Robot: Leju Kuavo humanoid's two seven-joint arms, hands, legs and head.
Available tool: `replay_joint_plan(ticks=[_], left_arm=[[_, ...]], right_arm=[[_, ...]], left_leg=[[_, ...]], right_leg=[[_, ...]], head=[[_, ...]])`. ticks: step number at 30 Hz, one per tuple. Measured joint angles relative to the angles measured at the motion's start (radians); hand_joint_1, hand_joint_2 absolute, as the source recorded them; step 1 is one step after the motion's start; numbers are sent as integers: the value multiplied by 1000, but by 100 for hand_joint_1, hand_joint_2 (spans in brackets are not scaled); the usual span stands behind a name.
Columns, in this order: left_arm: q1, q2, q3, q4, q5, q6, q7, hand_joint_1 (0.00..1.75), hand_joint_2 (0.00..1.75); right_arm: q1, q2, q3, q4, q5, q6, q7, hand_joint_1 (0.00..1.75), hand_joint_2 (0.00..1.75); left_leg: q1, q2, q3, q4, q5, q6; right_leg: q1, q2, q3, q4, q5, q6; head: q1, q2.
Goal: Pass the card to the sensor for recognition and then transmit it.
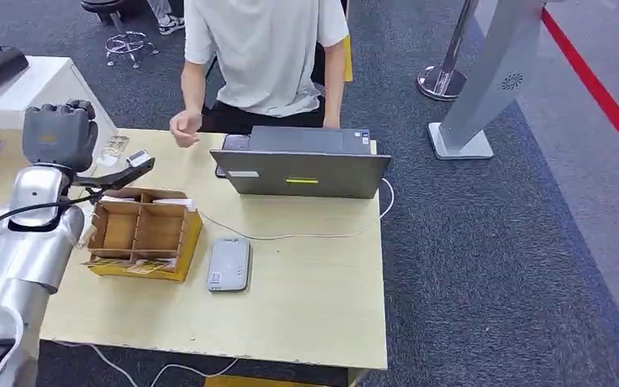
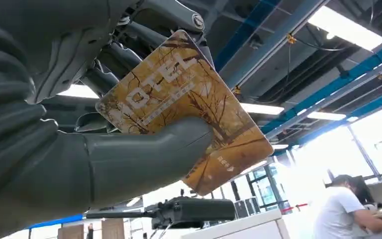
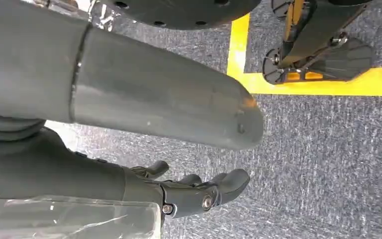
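My left hand (image 1: 59,134) is raised above the table's left side, over the far end of the wooden box (image 1: 142,234). It pinches a golden card (image 1: 139,159) printed "MOTEL" (image 2: 180,102) between the thumb (image 2: 144,155) and the fingers behind it. In the head view the card is hidden behind the hand. The grey card sensor (image 1: 230,264) lies flat on the table, just right of the box and nearer to me than the card. My right hand (image 3: 104,164) hangs over the carpet with its fingers (image 3: 201,191) apart and nothing in them.
A person (image 1: 262,52) sits behind the table, one hand (image 1: 184,129) over its far edge near the card. A half-closed laptop (image 1: 302,165) sits mid-table with a white cable (image 1: 306,234) running from it. The box holds more cards. A white side table (image 1: 44,89) stands at the far left.
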Motion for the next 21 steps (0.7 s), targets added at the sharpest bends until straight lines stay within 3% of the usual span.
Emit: replay_joint_plan(ticks=[4, 9, 11, 15, 21], left_arm=[[-5, -8, -5, 21, 0, 9, 0, 175, 175], [37, -24, -6, -9, 26, 13, -47, 175, 175], [86, -37, -14, -72, 34, -7, -65, 175, 175], [206, -70, -59, -264, 36, -164, -27, 175, 175], [267, -86, -101, -404, 38, -199, -7, 175, 175]], right_arm=[[-1, 0, 0, 0, 6, 1, -2, 0, 0], [-2, 0, -4, 0, 8, -2, 0, 0, 0], [-2, 0, -8, 0, 15, -12, 4, 0, 0], [-2, 0, -13, 0, 16, -36, 10, 0, 0], [-2, 0, -25, 0, 16, -42, 10, 0, 0]], left_leg=[[0, 0, 0, 0, 0, 0], [0, 0, 0, 0, 0, 0], [0, 0, 0, 0, 0, 0], [0, 0, -1, 0, 0, 0], [0, 0, -1, 0, 0, 0]], right_leg=[[0, 0, 0, 0, 0, 0], [0, 0, 0, 0, 0, 0], [0, 0, 0, 0, 0, 0], [0, 0, 0, 0, 0, 0], [0, 0, 0, 0, 0, 0]], head=[[0, 0], [0, 0], [-1, 0], [0, 0], [0, 0]])
